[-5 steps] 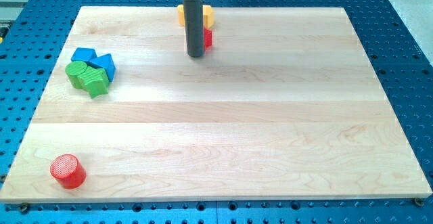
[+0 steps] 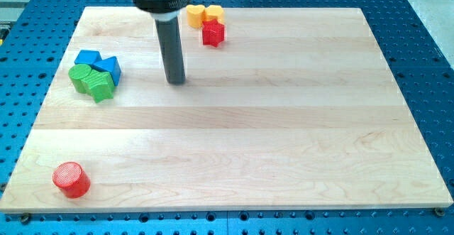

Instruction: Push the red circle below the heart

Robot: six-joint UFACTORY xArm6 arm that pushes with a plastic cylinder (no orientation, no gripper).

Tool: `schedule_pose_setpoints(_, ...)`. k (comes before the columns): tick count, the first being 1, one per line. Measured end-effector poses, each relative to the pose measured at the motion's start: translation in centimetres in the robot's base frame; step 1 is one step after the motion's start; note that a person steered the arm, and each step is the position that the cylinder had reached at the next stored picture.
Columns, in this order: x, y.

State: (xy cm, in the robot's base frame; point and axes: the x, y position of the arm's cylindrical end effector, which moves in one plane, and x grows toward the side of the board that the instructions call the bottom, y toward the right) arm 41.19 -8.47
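My tip (image 2: 176, 81) rests on bare wood in the upper-left part of the wooden board (image 2: 284, 143). The end effector is a plain dark rod with no jaws; it grips nothing and touches no block.

Positions relative to my tip:

- The red circle (image 2: 71, 179) lies far toward the view's bottom and left of my tip, near the board's bottom-left corner. It stands alone, well apart from every other block.
- The yellow heart (image 2: 204, 15) lies toward the view's top and slightly right of my tip, close to the board's top edge.
- The red star-like block (image 2: 213, 33) sits just below the heart, touching or nearly touching it, up and to the right of my tip.
- To the view's left of my tip, at about the same height, is a tight cluster: two blue blocks (image 2: 98, 62) whose shapes cannot be made out exactly, and two green blocks (image 2: 92, 81) pressed against them on the lower side.

The red circle is well apart from the heart, on the opposite side of my tip.
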Motion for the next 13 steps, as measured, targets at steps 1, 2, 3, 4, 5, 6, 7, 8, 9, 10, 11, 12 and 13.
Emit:
schedule_pose_setpoints(1,0.2,0.0)
schedule_pose_setpoints(2,0.6,-0.1)
schedule_pose_setpoints(3,4.5,-0.7)
schedule_pose_setpoints(4,9.8,-0.8)
schedule_pose_setpoints(5,9.8,-1.7)
schedule_pose_setpoints(6,9.4,-6.1)
schedule_pose_setpoints(7,9.4,-11.5)
schedule_pose_setpoints(8,9.4,-18.7)
schedule_pose_setpoints(9,10.2,-22.0)
schedule_pose_setpoints(10,15.7,-21.6)
schedule_pose_setpoints(11,20.5,-19.8)
schedule_pose_setpoints(12,19.9,-15.3)
schedule_pose_setpoints(13,19.6,-10.7)
